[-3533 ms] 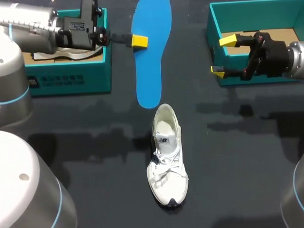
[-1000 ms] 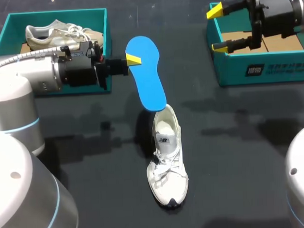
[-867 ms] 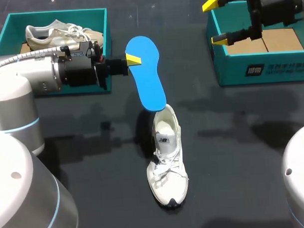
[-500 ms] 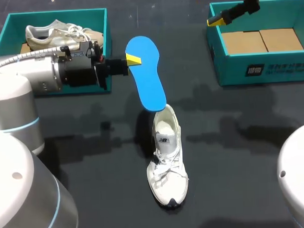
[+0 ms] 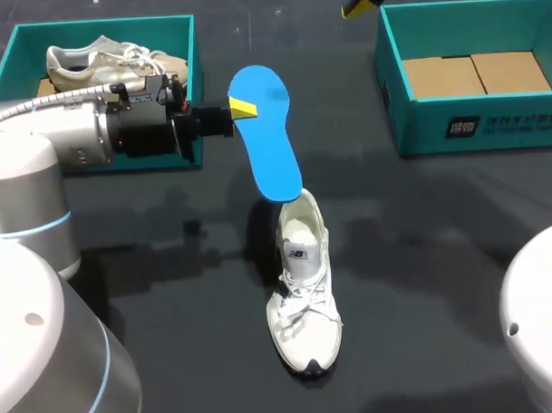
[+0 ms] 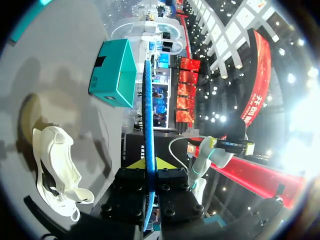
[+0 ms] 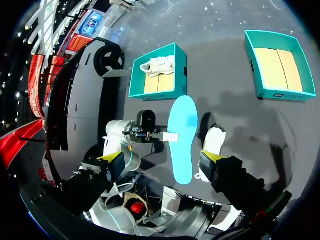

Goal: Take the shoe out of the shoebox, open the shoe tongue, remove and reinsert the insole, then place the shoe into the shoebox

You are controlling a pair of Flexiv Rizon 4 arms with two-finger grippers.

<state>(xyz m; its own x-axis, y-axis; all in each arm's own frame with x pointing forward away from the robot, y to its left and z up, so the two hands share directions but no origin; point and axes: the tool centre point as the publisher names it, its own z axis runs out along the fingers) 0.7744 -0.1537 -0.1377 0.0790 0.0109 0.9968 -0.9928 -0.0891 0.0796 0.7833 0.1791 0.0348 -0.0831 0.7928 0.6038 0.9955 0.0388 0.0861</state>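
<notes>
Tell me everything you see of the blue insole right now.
The insole is bright blue, thin and flat, foam by its look, foot-shaped with a wider rounded end and a narrower one. The left claw is shut on its edge near the wide end, holding it in the air. Its narrow end points down at the heel opening of the white shoe; whether they touch is unclear.

the left arm [image 5: 65, 146] has smooth silver-grey round links with a thin light-blue ring at the joints, and a grey braided cable [image 5: 37, 104] lies along it. its wrist block [image 5: 146, 129] is black, with a white label and small red parts. the left pincer [image 6: 148, 162] has black finger bases with round screws and yellow pointed tips. the right arm [image 5: 543, 333] is also pale grey. the right pincer [image 7: 161, 157] has black fingers with yellow tips.
</notes>
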